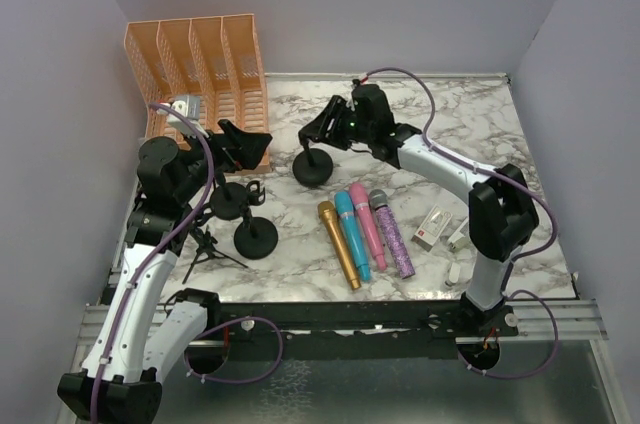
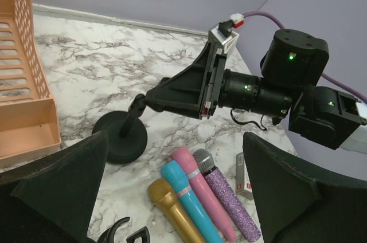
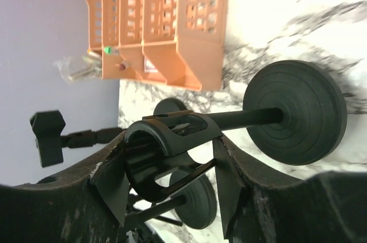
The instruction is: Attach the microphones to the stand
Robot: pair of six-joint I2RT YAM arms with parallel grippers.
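Four microphones lie side by side on the marble table: gold (image 1: pixel 338 244), cyan (image 1: pixel 352 234), pink (image 1: pixel 367 224) and glittery purple (image 1: pixel 392 234). My right gripper (image 1: pixel 318 132) is shut on the black clip (image 3: pixel 172 134) atop a stand whose round base (image 1: pixel 313 168) rests on the table. My left gripper (image 1: pixel 255 144) is open and empty, raised left of that stand. In the left wrist view the gold (image 2: pixel 172 211), cyan (image 2: pixel 189 200), pink (image 2: pixel 203 194) and purple (image 2: pixel 229 206) microphones lie below, between the wide-apart fingers (image 2: pixel 57 180).
An orange slotted organizer (image 1: pixel 200 69) stands at the back left. Two more round-base stands (image 1: pixel 255 237), (image 1: pixel 230 201) and a small tripod (image 1: pixel 205 249) sit at the left front. Small white-and-red boxes (image 1: pixel 432 227) lie right of the microphones.
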